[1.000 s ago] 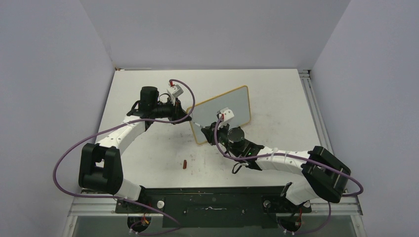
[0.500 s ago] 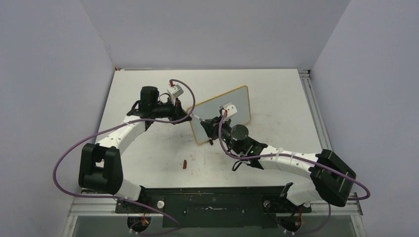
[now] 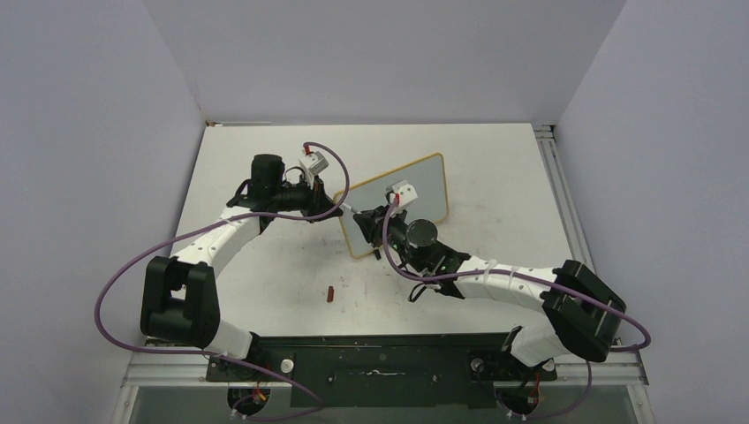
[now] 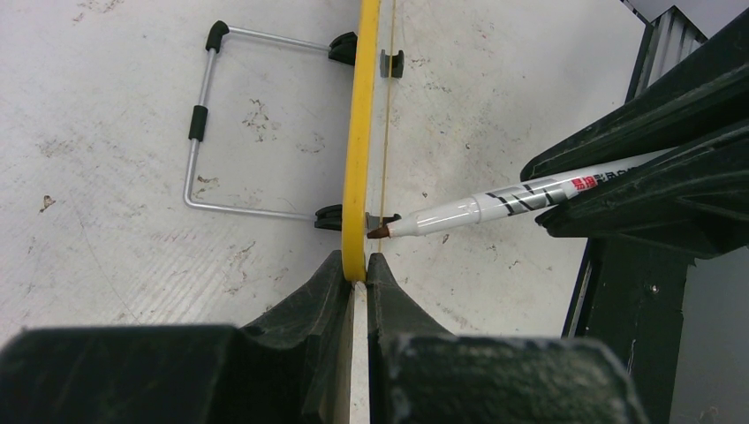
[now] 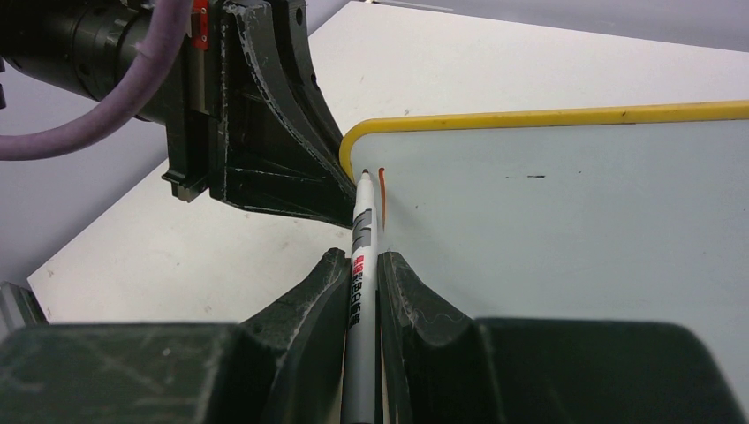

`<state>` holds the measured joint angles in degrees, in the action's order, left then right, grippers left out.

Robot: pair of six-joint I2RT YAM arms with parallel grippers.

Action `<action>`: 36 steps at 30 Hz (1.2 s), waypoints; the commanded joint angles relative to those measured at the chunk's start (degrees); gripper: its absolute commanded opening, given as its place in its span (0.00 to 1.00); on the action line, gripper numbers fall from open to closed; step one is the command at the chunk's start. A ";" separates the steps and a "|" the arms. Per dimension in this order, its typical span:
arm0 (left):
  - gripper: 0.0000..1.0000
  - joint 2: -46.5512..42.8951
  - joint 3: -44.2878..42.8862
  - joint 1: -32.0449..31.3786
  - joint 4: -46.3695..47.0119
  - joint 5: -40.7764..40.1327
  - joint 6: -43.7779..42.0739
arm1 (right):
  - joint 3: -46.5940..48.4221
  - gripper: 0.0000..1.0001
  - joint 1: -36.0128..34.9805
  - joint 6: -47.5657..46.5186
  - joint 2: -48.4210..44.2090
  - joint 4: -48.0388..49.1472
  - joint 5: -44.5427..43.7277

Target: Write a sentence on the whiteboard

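Across the centre of the top view, a scuffed white tabletop (image 3: 495,159) is seen, with both arms reaching to its middle. A small rectangular whiteboard with a yellow frame and rounded corners (image 3: 428,190) is found there, standing tilted on its bent silver wire stand with black sleeves (image 4: 208,132), which is seen at upper left of the left wrist view.

The left gripper (image 4: 355,265) is clamped on the board's yellow edge, with the frame pinched between its black jaws at lower centre of that view. The right gripper (image 5: 360,261) is closed around a white-barrelled marker with black and red print and a dark tip (image 5: 362,230), the barrel being held lengthwise between the jaws.

The marker's tip is placed at the board face, close to the rounded corner at centre left of the right wrist view. Contact with the surface cannot be confirmed.

A small red cap-like piece (image 3: 329,293) is noted lying on the table at lower centre of the top view, well apart from the board.

Of the sentence, one short red-brown stroke (image 5: 382,181) is recorded, just right of the tip.
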<state>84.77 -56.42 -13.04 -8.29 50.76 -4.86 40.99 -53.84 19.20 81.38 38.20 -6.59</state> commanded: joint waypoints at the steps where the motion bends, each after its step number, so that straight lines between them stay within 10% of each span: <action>1: 0.00 -0.74 -2.09 -0.58 -1.99 -0.95 -1.90 | 2.21 0.05 0.75 -0.15 0.46 4.42 -0.02; 36: 0.00 -0.91 -2.22 -0.86 -2.59 -1.30 -2.31 | -3.40 0.05 2.10 1.15 -0.62 5.39 -0.62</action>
<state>84.77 -56.64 -13.15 -8.64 49.69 -4.99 37.65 -52.10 20.56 80.47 40.29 -9.58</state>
